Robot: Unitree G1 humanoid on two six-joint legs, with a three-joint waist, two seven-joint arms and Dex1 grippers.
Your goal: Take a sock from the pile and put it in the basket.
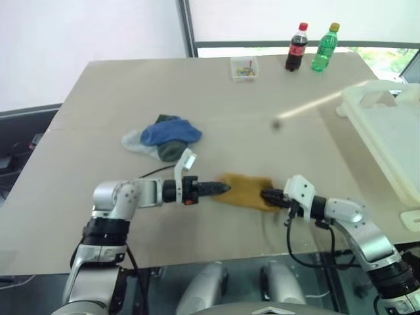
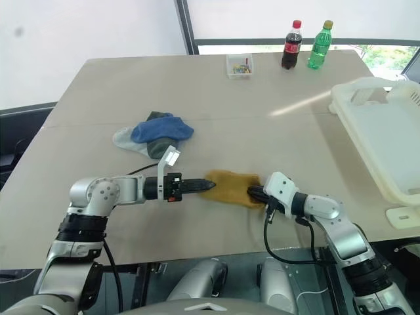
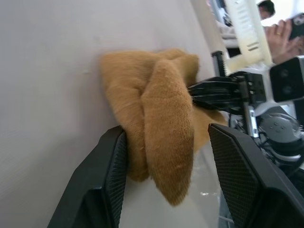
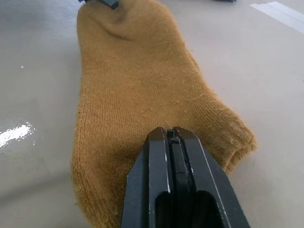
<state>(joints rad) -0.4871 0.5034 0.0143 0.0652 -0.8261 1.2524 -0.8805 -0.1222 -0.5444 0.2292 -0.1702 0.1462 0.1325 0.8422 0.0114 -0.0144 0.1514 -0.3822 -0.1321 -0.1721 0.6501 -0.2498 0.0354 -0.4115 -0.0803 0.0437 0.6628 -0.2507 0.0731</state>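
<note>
A mustard-yellow sock [image 1: 246, 190] lies flat on the table near its front edge, between my two grippers. My left gripper [image 1: 223, 188] points sideways at the sock's left end. In the left wrist view its fingers [image 3: 111, 171] stand open astride a raised fold of the sock [image 3: 164, 137]. My right gripper [image 1: 266, 195] is at the sock's right end, shut, its tips [image 4: 168, 135] pinched into the fabric [image 4: 133, 80]. The pile [image 1: 164, 136] of blue, grey-green and pale socks lies behind the left gripper. The cream-white basket [image 1: 387, 141] stands at the table's right side.
At the table's far edge stand a cola bottle [image 1: 296, 47], a green bottle [image 1: 324, 48] and a small clear box [image 1: 243, 68] of coloured bits. A person's hand [image 3: 280, 35] holding a phone appears beyond the basket. The table's front edge runs just below both grippers.
</note>
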